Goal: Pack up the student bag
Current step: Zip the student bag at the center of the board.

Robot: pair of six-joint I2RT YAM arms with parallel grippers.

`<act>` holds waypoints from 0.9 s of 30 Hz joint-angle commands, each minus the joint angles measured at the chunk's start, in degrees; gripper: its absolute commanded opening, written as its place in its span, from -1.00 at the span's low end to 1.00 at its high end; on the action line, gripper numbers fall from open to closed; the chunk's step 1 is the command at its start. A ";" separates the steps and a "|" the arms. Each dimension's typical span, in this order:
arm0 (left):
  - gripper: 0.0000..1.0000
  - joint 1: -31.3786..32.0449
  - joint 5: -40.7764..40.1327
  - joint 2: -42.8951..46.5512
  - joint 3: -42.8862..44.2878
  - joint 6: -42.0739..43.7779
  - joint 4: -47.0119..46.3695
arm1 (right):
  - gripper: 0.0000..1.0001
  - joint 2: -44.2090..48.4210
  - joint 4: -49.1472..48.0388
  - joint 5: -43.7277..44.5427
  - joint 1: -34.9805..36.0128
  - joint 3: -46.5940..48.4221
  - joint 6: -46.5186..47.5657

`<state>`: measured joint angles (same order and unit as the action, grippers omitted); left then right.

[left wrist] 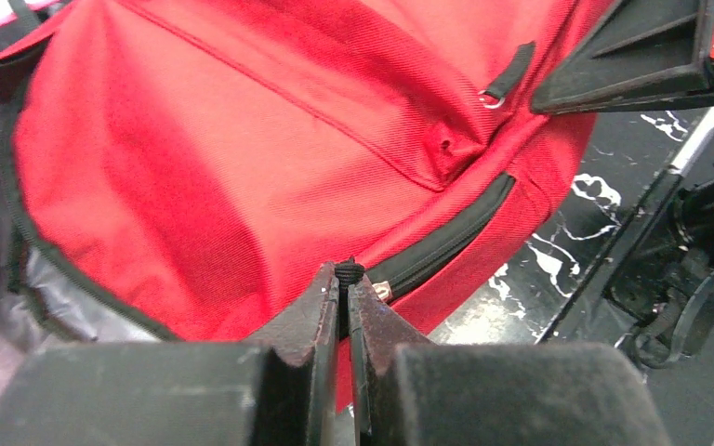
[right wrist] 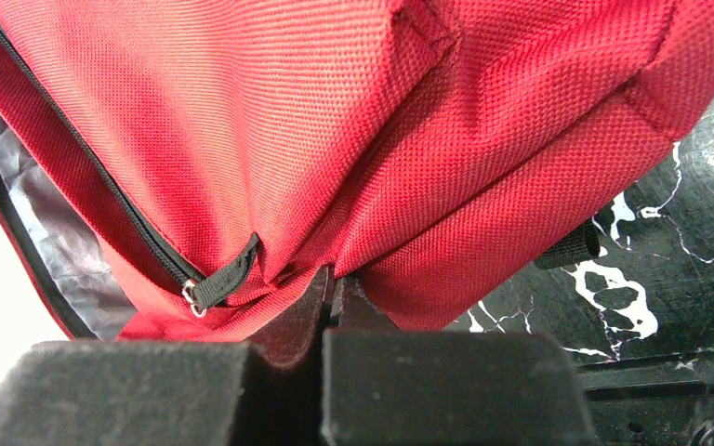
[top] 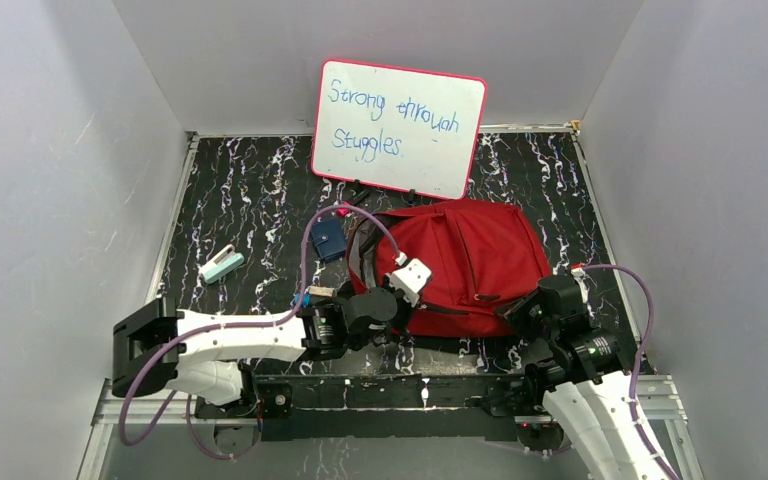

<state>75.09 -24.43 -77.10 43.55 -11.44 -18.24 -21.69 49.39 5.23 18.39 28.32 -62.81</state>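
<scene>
Whiteboard (top: 398,128) with red rim carrying blue handwriting, upper line reading "Strong through", lower line reading "Stuggles." exactly as spelled, board standing well beyond the fingers (left wrist: 309,321) of the left gripper (left wrist: 346,279) and the right gripper (right wrist: 330,283)

Left arm (top: 260,335) is masking the student bag's (top: 480,255) near-left edge; blue item (top: 328,240) beside it is appearing to be a small pouch.

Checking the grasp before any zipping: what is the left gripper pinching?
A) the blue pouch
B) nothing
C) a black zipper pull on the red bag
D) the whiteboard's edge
C: the left wrist view shows the left gripper shut on the black zipper pull at the red bag's zipper end.
</scene>
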 commanded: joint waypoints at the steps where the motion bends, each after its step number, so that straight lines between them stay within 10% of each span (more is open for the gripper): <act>1: -1.00 -1.13 -8.61 5.23 -1.63 1.78 3.14 | -1.00 0.38 0.56 4.39 -0.24 -0.02 0.56; 27: -1.00 -22.41 -6.08 12.90 -1.79 9.22 11.73 | -1.00 0.69 2.00 6.59 -0.25 1.50 2.31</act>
<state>57.82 -23.57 -65.17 39.97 -5.85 -8.08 -21.56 47.97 5.37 18.50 28.32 -62.78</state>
